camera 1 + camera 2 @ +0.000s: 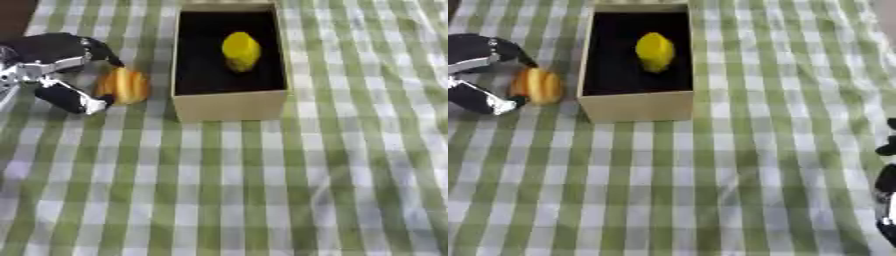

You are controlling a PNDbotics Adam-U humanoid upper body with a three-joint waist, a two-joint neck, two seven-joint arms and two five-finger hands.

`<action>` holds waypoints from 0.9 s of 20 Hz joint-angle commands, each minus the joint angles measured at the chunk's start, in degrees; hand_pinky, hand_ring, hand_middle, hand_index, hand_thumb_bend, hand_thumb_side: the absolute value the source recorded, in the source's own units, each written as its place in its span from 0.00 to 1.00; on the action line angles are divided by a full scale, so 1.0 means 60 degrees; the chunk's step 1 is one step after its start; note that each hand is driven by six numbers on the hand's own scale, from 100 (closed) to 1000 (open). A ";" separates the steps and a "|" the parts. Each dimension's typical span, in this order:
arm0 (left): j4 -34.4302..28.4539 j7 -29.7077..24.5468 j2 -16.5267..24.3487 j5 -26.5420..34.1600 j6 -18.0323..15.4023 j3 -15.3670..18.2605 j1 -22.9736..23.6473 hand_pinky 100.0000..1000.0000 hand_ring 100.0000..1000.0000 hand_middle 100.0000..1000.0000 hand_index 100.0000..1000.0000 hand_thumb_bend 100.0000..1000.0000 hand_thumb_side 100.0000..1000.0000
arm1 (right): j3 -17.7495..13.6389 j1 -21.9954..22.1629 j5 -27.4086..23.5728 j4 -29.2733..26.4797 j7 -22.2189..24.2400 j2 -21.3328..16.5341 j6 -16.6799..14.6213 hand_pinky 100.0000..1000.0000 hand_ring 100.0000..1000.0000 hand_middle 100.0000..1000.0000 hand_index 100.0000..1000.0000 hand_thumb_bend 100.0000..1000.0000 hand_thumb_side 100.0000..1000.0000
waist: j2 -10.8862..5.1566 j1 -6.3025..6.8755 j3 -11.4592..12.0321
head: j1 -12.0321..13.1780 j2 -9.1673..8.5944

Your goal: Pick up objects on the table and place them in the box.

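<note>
The left hand (54,70), black with silver joints, has its fingers and thumb curled round a small orange ridged object (124,85) on the green-and-white checked bench (262,190), just beside the left wall of the open cardboard box (229,106). A yellow lemon-shaped item (241,51) already lies inside. The orange thing looks light and rounded, likely to roll; taking it across its middle seems safest. What it is I cannot make out. The right hand (885,190) is cut off at the edge, its fingers unclear.
</note>
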 commanded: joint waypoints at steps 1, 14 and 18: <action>-0.0100 0.0159 0.0110 0.0104 0.0032 0.0153 -0.0090 0.83 0.82 0.72 0.80 0.12 0.37 | -0.0042 0.0035 -0.0094 -0.0158 0.0062 -0.0008 0.0107 0.92 0.79 0.45 0.68 0.00 0.44 | -0.0177 -0.0012 -0.0006 | 0.0026 -0.0067; -0.0577 0.1438 0.0148 0.0220 0.0528 0.0208 -0.0057 0.70 0.63 0.51 0.53 0.02 0.00 | -0.0148 0.0078 -0.0299 -0.0158 0.0239 0.0317 0.0568 0.92 0.79 0.44 0.67 0.00 0.45 | -0.0208 -0.0008 0.0004 | 0.0013 -0.0046; -0.1495 0.1450 0.0343 0.0557 0.0560 0.0293 -0.0277 0.68 0.59 0.50 0.53 0.00 0.00 | -0.0205 0.0166 -0.0248 -0.0158 0.0168 0.0267 0.0429 0.92 0.79 0.44 0.67 0.00 0.45 | -0.0243 0.0013 0.0013 | -0.0028 -0.0028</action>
